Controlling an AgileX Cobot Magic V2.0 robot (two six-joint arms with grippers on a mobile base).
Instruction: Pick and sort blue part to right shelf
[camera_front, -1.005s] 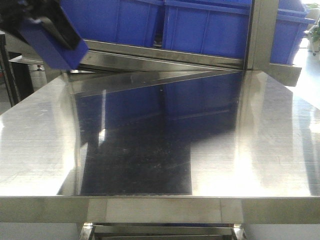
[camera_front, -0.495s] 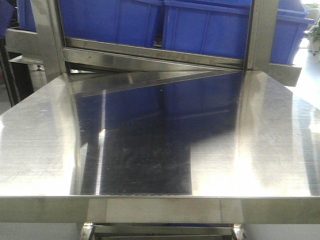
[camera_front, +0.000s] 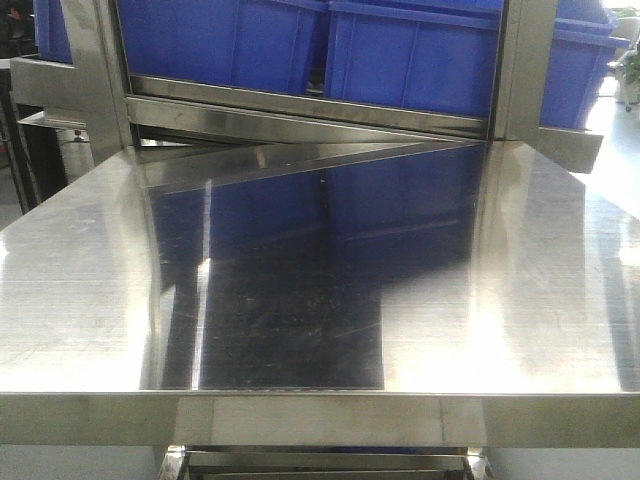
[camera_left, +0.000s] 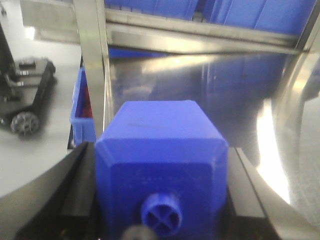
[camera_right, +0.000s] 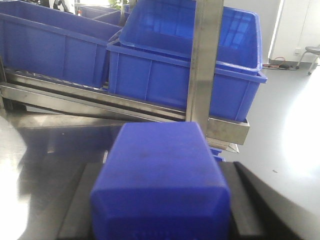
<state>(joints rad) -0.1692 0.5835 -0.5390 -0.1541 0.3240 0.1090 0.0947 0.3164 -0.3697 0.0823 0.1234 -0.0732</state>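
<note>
In the right wrist view my right gripper (camera_right: 162, 165) is shut on the blue part (camera_right: 160, 175), a solid blue block with sloped shoulders; its cap end is cut off at the bottom edge. It hangs over the steel table, facing the right shelf (camera_right: 125, 107) and its upright post (camera_right: 205, 60). My left gripper (camera_left: 160, 147) is shut on another blue block (camera_left: 160, 145) with a small round knob (camera_left: 161, 214). Neither gripper nor block shows in the front view, where the right shelf (camera_front: 300, 105) runs along the back.
Big blue bins (camera_front: 400, 50) fill the shelf, and one bin (camera_right: 175, 75) stands right behind the post. The shiny steel table (camera_front: 80, 300) spreads in front. A steel post (camera_left: 92, 60), a small blue bin (camera_left: 82, 117) and a black wheeled base (camera_left: 25, 110) lie to the left.
A second ago a gripper with a blue block showed at the front view's upper left corner. It has since moved out of that view, baring the shelf's left post.
</note>
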